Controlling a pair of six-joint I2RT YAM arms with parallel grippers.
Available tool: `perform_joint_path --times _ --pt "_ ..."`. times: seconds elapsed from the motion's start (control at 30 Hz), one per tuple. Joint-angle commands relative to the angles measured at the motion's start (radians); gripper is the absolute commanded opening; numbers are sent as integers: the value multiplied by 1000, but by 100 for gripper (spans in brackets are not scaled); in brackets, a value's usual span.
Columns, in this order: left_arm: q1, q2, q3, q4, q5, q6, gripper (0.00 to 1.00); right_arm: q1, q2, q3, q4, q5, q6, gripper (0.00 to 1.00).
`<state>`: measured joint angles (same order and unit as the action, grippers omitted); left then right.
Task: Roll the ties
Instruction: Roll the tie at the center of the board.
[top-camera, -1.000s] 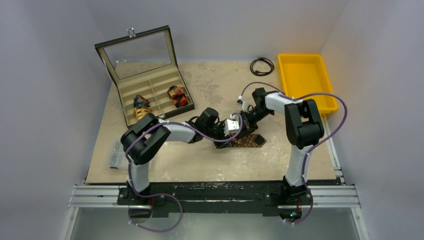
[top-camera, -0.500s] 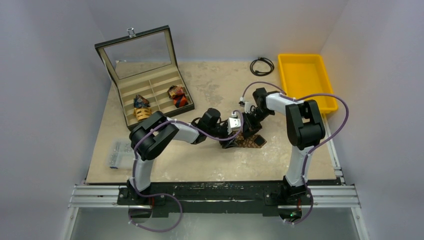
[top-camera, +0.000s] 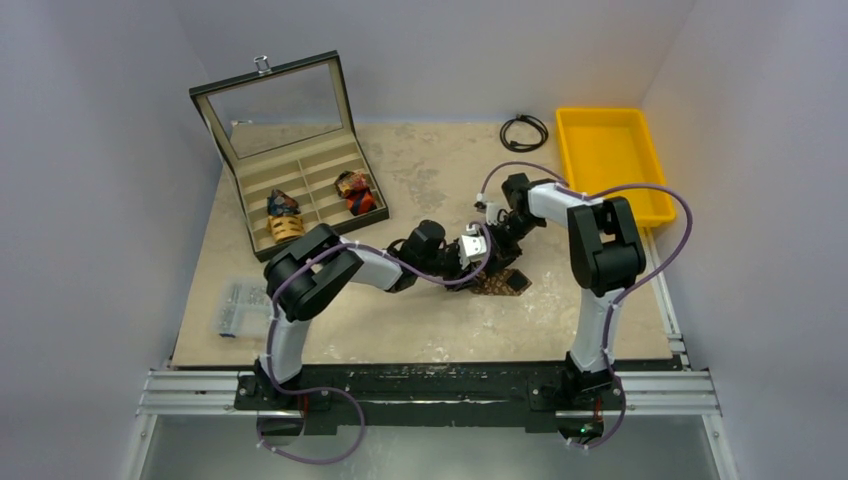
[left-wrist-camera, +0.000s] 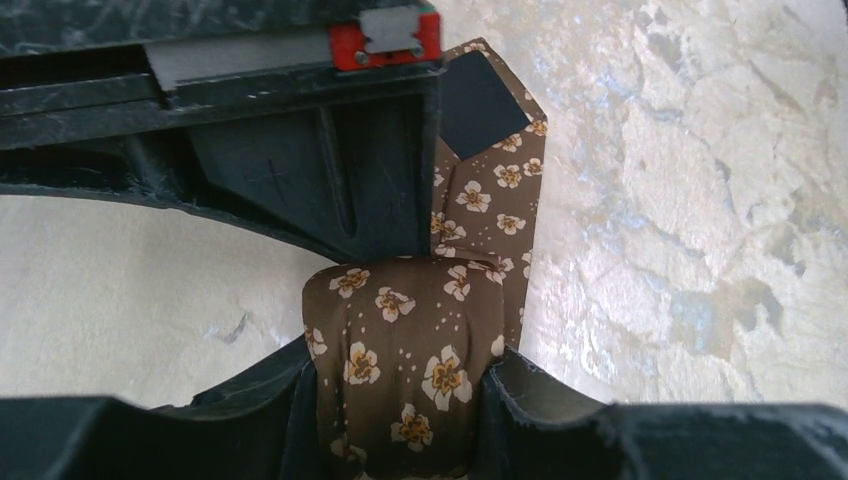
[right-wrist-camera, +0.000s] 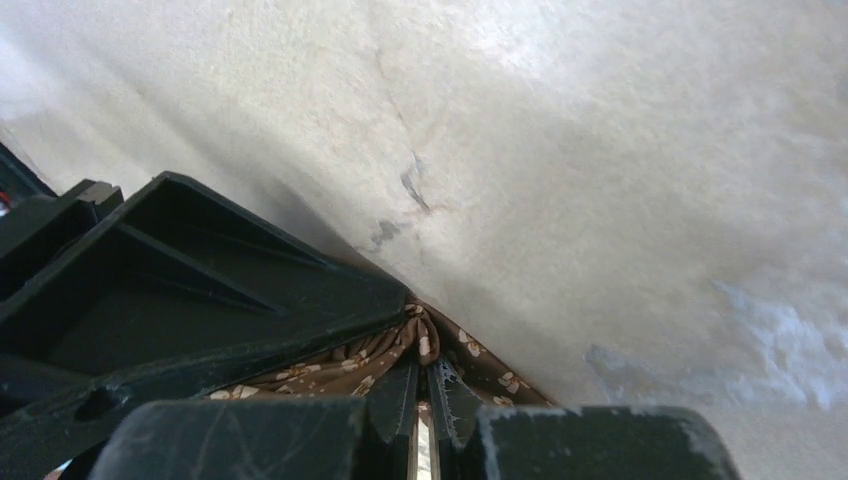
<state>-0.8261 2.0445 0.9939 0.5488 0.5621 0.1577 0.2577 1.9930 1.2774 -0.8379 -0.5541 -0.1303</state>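
Observation:
A brown tie with small light flowers (top-camera: 497, 282) lies mid-table, mostly rolled. In the left wrist view its coil (left-wrist-camera: 405, 365) sits between my left gripper's two fingers, and its flat pointed tail (left-wrist-camera: 490, 160) runs away past the right gripper's black body. My left gripper (top-camera: 470, 268) is shut on the coil. My right gripper (top-camera: 497, 250) is shut, pinching a bunched fold of the tie (right-wrist-camera: 420, 345) between its fingertips. Four rolled ties, two on the left and two on the right, sit in the open box (top-camera: 300, 165).
A yellow bin (top-camera: 608, 160) stands at the back right. A black cable loop (top-camera: 524, 131) lies at the back. A clear plastic packet (top-camera: 230, 308) lies near the left edge. The box's glass lid stands upright.
My left arm has pushed right, carrying the coil along the tie, so less flat tie shows. My right gripper has stayed over the tie with only a small shift.

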Motion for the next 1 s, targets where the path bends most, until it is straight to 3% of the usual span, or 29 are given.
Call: perform_joint_path --times 0.0,0.1,0.2,0.27,0.43,0.57,0.97 --pt "-7 -51 -115 -102 -55 53 16 19 79 87 76 75 -74 0" --pt "-7 -82 -182 -110 -102 48 10 20 79 159 17 8 -102 0" --pt "-7 -88 -209 -121 -137 30 5 -9 27 184 -53 -35 -101 27" --pt "-8 -81 -209 -121 -157 13 2 -48 -29 164 -87 -67 -94 32" --pt "-7 -64 -172 -142 -175 -19 0 -88 -152 59 -145 -88 -122 24" --pt "-8 -61 -139 -163 -172 -36 0 -80 -134 -5 -140 -117 -100 10" --pt "11 -85 -100 -162 -148 -62 0 -68 56 10 7 54 -64 10"
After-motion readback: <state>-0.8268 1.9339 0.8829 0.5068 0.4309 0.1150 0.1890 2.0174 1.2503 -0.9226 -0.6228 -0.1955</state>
